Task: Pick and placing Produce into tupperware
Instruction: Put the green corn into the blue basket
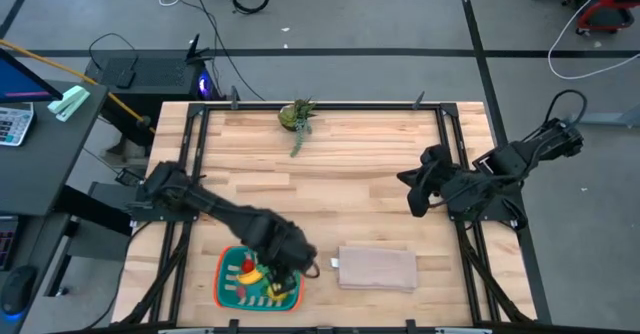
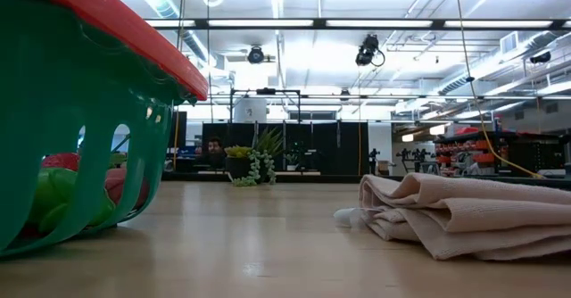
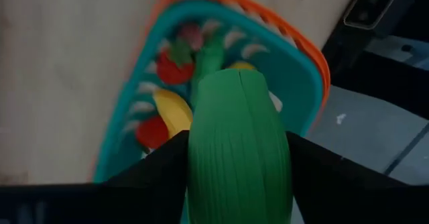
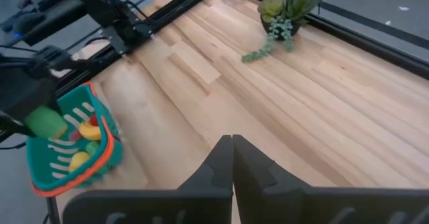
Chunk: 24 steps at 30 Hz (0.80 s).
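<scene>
The teal tupperware tray with an orange rim point(image 1: 222, 274) point(image 3: 308, 56) point(image 4: 67, 177) point(image 2: 89, 155) rests on the table near its near edge, left of centre. Inside lie red pieces point(image 3: 175, 68), a yellow banana point(image 3: 174, 110) and a green piece point(image 3: 209, 56). My left gripper point(image 1: 285, 267) point(image 3: 238, 150) hovers over the tray, shut on a ridged green produce piece point(image 3: 238, 137) point(image 4: 45, 120). My right gripper point(image 1: 415, 196) point(image 4: 232, 143) waits shut, raised near the table's right edge. My left gripper pinches the ridged green piece between its two fingers point(image 3: 164, 167), one on each side of its body point(image 3: 201, 150). The fingers come from above, pointing down at the tray. The piece is lifted clear, above the produce in the tray.
A folded beige cloth point(image 1: 378, 268) point(image 2: 464, 213) lies just right of the tray. A small potted plant with a dangling stem point(image 1: 297, 117) point(image 4: 281, 13) stands at the far edge. Black frame rails point(image 1: 455, 154) run along the table's sides. Bare wood lies between.
</scene>
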Each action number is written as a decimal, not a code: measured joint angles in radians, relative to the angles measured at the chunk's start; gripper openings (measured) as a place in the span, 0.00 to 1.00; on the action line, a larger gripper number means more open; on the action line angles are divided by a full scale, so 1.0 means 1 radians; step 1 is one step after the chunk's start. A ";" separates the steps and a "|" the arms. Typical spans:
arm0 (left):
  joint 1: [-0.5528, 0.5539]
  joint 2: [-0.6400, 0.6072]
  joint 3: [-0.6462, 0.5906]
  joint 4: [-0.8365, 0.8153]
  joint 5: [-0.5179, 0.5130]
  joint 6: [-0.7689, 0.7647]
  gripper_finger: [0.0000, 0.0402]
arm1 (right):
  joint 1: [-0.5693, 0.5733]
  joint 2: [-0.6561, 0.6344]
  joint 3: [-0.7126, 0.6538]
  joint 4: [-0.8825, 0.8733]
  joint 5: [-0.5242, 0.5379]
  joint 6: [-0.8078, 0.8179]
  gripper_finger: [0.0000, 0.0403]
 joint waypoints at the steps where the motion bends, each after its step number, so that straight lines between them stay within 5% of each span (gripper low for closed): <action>1: -0.018 0.000 0.000 0.000 0.000 -0.021 0.55 | 0.000 0.004 0.000 -0.001 0.001 0.001 0.01; 13: -0.135 0.035 -0.001 -0.012 -0.001 -0.239 0.59 | 0.000 0.011 0.000 0.002 0.011 0.029 0.01; 24: -0.167 0.164 -0.001 -0.008 0.055 -0.260 0.58 | 0.000 0.010 0.000 0.002 0.008 0.027 0.01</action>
